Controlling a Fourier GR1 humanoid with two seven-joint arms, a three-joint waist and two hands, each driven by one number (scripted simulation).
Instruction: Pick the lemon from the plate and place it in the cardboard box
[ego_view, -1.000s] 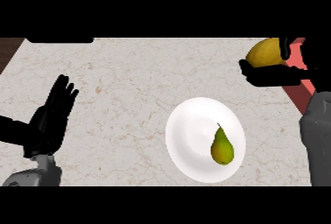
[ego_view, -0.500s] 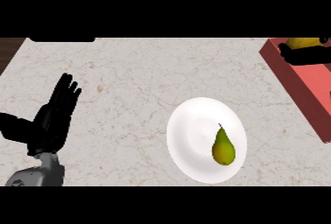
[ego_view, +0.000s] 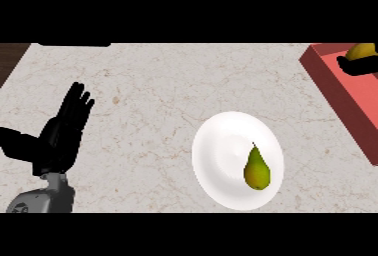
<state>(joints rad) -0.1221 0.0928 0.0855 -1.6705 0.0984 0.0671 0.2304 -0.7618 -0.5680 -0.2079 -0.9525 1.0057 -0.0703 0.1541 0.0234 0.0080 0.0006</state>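
Note:
The yellow lemon (ego_view: 363, 50) shows at the right edge of the head view, over the reddish cardboard box (ego_view: 336, 85). My right hand (ego_view: 357, 66) is shut on it; only its dark fingers show, curled under the lemon. The white plate (ego_view: 221, 155) lies at the centre right of the counter with a green pear (ego_view: 256, 169) on it. My left hand (ego_view: 63, 131) stays open at the left with its fingers up, apart from everything.
The marble counter (ego_view: 162, 85) runs across the view. A dark strip (ego_view: 10, 57) borders it at the far left corner. The box's long wall runs diagonally along the right side, close to the plate.
My right hand has carried the lemon further right, from beside the box to over its inside, and the arm has left the view. The left hand has barely shifted.

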